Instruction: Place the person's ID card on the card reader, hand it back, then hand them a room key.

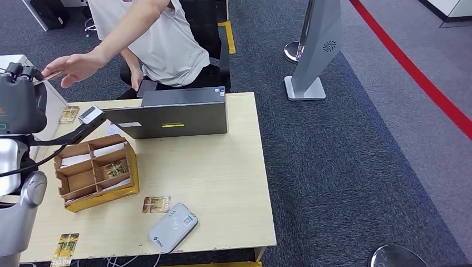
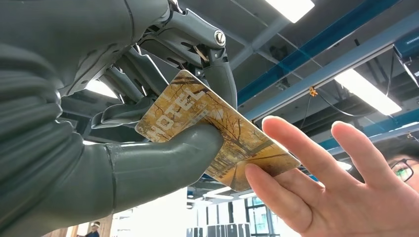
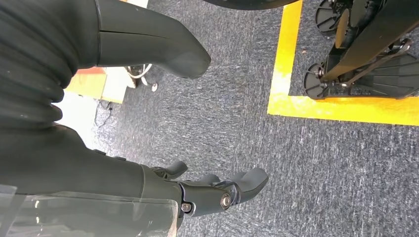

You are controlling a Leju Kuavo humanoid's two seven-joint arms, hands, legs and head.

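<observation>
My left hand [image 1: 21, 95] is raised at the table's far left and pinches a gold room key card [image 2: 217, 129], printed HOTEL, between thumb and fingers. The card's far edge [image 1: 51, 75] points toward the person. The person's hand [image 2: 336, 187] reaches in with fingers spread, and its fingertips touch the card's free corner. In the head view that same person's hand [image 1: 78, 65] is right at my hand. My right hand [image 3: 212, 190] hangs over dark carpet, fingers apart, holding nothing. The white card reader [image 1: 173, 227] lies near the table's front edge with a card [image 1: 156, 204] beside it.
A cardboard organizer [image 1: 97, 172] with several key cards stands at the table's left. An open grey laptop [image 1: 172, 117] lies at the back. Loose cards rest at the front left [image 1: 67, 249] and back left [image 1: 69, 114]. The person sits behind the table.
</observation>
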